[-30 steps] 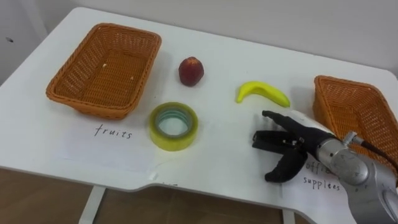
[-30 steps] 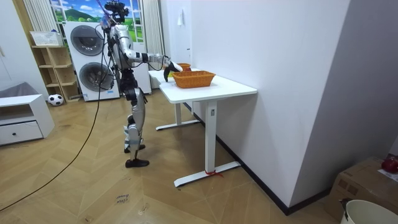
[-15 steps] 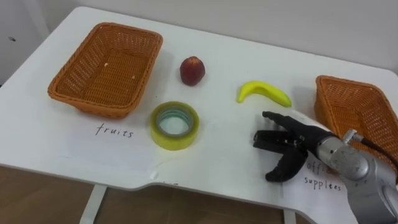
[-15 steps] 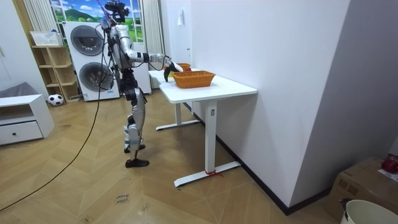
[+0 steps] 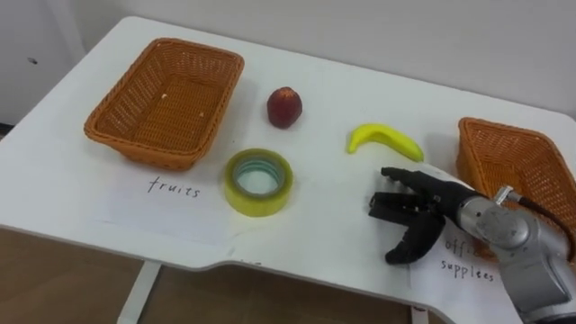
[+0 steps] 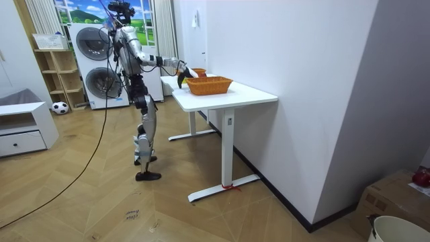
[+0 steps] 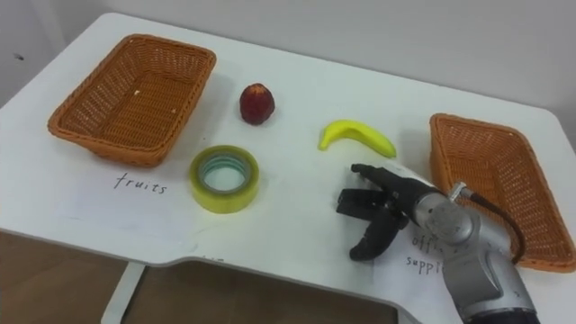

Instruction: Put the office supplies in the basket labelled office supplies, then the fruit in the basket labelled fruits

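Observation:
A yellow banana lies right of the table's middle, a red peach behind the centre. A yellow tape roll lies flat near the front, beside a paper marked fruits. An empty wicker basket stands at the left, another wicker basket at the right. My right hand hovers open over the table, just in front of the banana, holding nothing. In the room view I stand at the white table, right arm stretched over it.
A paper marked for supplies lies under my right forearm, in front of the right basket. The table's front edge has a shallow notch. Washing machines and a low white cabinet stand behind me.
The whole picture has shifted a little right and down, so the camera moved. My right hand stays in nearly the same place in front of the banana.

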You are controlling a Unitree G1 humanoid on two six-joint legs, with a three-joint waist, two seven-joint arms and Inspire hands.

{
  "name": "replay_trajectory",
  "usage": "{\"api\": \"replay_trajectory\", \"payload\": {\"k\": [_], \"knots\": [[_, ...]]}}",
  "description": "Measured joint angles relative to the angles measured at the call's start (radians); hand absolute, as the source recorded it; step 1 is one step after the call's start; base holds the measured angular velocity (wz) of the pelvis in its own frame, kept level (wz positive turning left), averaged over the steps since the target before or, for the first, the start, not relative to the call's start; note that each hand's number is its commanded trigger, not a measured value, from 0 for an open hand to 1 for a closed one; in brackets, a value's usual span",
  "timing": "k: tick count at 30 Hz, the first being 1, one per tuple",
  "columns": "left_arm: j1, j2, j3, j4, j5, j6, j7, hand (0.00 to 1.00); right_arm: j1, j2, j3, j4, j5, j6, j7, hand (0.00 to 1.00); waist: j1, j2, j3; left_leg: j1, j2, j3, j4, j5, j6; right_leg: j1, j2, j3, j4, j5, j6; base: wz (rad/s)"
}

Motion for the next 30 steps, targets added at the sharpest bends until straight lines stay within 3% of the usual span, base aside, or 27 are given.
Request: {"api": "replay_trajectory", "payload": {"k": [5,11,12,13,14,18,25,30], "knots": [[0.000,0.004,-0.002,-0.001,-0.001,0.012,0.017,0.00,-0.008,0.000,0.004,0.033,0.000,0.005,-0.001,0.00,0.002,-0.008,-0.0057,0.000,0.000,-0.007,0.008,0.001,-0.001,0.007,0.000,-0.010,0.000,0.000,-0.001,0.06],[0.000,0.012,-0.018,-0.006,-0.002,0.015,0.026,0.00,-0.010,0.000,0.004,0.043,0.000,0.014,-0.001,0.00,0.013,-0.018,-0.0048,-0.003,0.000,-0.016,0.011,0.001,-0.001,0.010,0.000,-0.027,0.000,0.002,-0.003,0.02],[0.000,0.012,-0.018,-0.007,-0.002,0.016,0.026,0.00,-0.010,0.000,0.005,0.043,0.000,0.016,-0.001,0.07,0.015,-0.019,-0.0049,-0.004,0.000,-0.017,0.011,0.001,-0.001,0.009,0.000,-0.027,0.001,0.002,-0.003,0.00],[0.000,0.014,-0.018,-0.009,-0.001,0.018,0.025,0.00,-0.010,0.000,0.005,0.043,-0.002,0.018,-0.001,0.29,0.019,-0.022,-0.0051,-0.006,0.000,-0.020,0.012,0.001,-0.001,0.009,0.000,-0.027,0.001,0.002,-0.003,0.06],[-0.001,0.018,-0.019,-0.009,-0.001,0.020,0.025,0.00,-0.010,0.000,0.006,0.045,-0.002,0.021,0.000,1.00,0.018,-0.026,-0.0052,-0.008,-0.001,-0.023,0.014,0.001,-0.001,0.009,0.000,-0.027,0.001,0.002,-0.003,0.06],[-0.005,0.023,-0.023,-0.009,0.000,0.029,0.024,0.00,-0.018,0.000,0.013,0.046,-0.009,0.029,-0.004,1.00,0.016,-0.029,-0.0055,-0.016,-0.003,-0.032,0.020,0.001,-0.001,0.009,0.000,-0.028,0.000,0.002,-0.003,0.06],[-0.007,0.024,-0.038,-0.010,0.000,0.047,0.018,0.00,-0.083,-0.001,0.002,0.088,-0.049,0.087,-0.013,1.00,0.018,-0.029,-0.0053,-0.021,-0.004,-0.051,0.017,0.001,-0.002,0.010,0.002,-0.029,-0.001,0.002,-0.003,0.08],[-0.026,0.026,-0.051,0.000,0.000,0.049,0.018,0.00,-0.089,-0.006,0.004,0.088,-0.082,0.093,-0.026,1.00,0.023,-0.029,-0.0052,-0.019,-0.004,-0.054,0.017,0.001,-0.002,0.010,0.003,-0.027,-0.003,0.002,-0.003,0.00]]}}
